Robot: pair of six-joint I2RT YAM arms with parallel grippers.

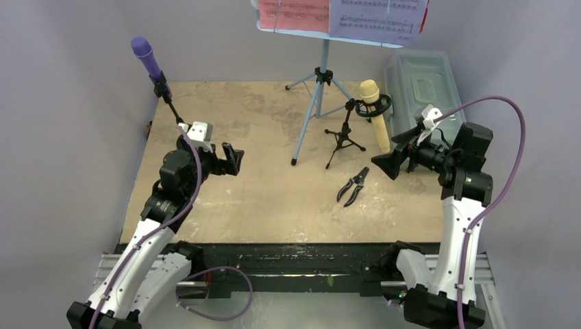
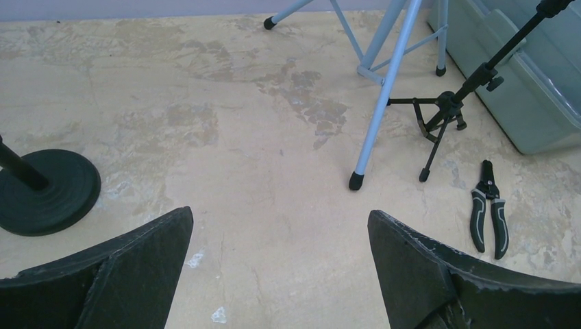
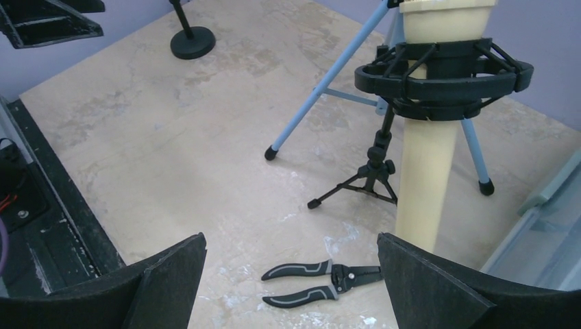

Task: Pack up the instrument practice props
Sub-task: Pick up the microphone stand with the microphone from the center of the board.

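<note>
A purple microphone [image 1: 142, 51] tilts on a black pole at the far left; its round base [image 2: 44, 192] lies left of my left gripper [image 2: 281, 233]. That gripper [image 1: 231, 159] is open and holds nothing. The light-blue music desk [image 1: 301, 31] stands at the back on tripod legs [image 1: 315, 103] and carries a red page [image 1: 294, 12] and a purple page [image 1: 377, 17]. A cream microphone [image 1: 373, 110] hangs in a shock mount on a black mic tripod [image 1: 342, 140]. My right gripper [image 1: 387, 164] is open just right of the cream microphone [image 3: 428, 178], apart from it.
A translucent grey-green box [image 1: 425, 82] lies at the back right. Black-handled pliers [image 1: 353, 186] lie on the tabletop in front of the tripod, below my right gripper [image 3: 291, 253]. Grey walls enclose the table on three sides.
</note>
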